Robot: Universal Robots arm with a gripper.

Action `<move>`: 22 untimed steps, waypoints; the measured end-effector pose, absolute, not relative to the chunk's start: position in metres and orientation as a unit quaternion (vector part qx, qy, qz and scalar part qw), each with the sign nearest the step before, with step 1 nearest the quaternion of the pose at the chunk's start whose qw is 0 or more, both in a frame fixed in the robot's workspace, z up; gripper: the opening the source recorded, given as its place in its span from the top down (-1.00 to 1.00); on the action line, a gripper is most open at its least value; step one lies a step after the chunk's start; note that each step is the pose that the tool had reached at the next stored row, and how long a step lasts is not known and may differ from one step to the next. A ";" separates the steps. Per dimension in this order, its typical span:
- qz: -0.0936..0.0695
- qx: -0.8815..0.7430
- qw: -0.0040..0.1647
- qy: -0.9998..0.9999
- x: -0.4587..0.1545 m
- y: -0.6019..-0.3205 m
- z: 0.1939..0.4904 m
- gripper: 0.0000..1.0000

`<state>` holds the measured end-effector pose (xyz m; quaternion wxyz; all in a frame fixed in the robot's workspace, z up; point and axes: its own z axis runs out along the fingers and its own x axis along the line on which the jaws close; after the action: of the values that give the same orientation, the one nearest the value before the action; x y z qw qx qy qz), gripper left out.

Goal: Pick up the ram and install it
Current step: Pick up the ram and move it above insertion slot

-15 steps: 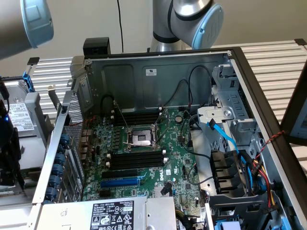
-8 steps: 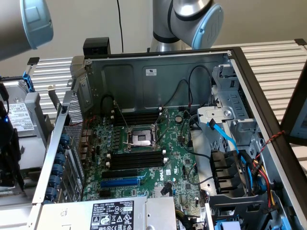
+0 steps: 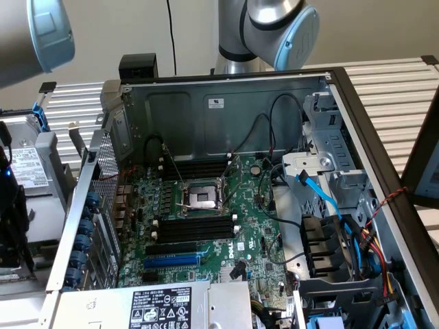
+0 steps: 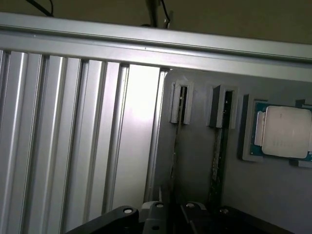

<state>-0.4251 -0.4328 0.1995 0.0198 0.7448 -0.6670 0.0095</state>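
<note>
Down at the fingers [image 4: 151,217] I cannot tell whether they stand wide or narrow, as they are dark against the grey fixture [image 4: 195,161] below them. The ram [image 4: 174,156] sits on edge in that fixture, held by a slotted post [image 4: 179,103], and it runs straight toward the fingers. A 2nd stick [image 4: 218,156] stands just beside it, with a processor [image 4: 285,131] in a tray further along. To my mind the danger is a grip that lands off-centre or aslant: a board this thin could twist and bind in its posts, or the fingers could knock the 2nd stick next door. A light hold might also let it slide on the way to the case [image 3: 226,110], where the black memory slots [image 3: 192,227] lie empty on the board. The fixture rests on the slatted aluminium table [image 4: 73,146]. The arm [image 3: 274,27] rises behind the case, and a thick link [image 3: 34,34] of it crosses the top corner on the exterior view's left, outside the case
</note>
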 end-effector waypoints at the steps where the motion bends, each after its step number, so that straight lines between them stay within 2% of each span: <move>1: 0.010 0.745 0.020 -0.667 -0.425 -0.433 0.199 0.67; 2: 0.009 0.745 0.020 -0.667 -0.425 -0.433 0.199 0.74; 13: 0.009 0.739 0.020 -0.673 -0.425 -0.433 0.202 0.74; 22: 0.009 0.717 0.020 -0.697 -0.425 -0.433 0.230 0.74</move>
<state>-0.4255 -0.4328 0.2305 0.0195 0.7171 -0.6967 0.0094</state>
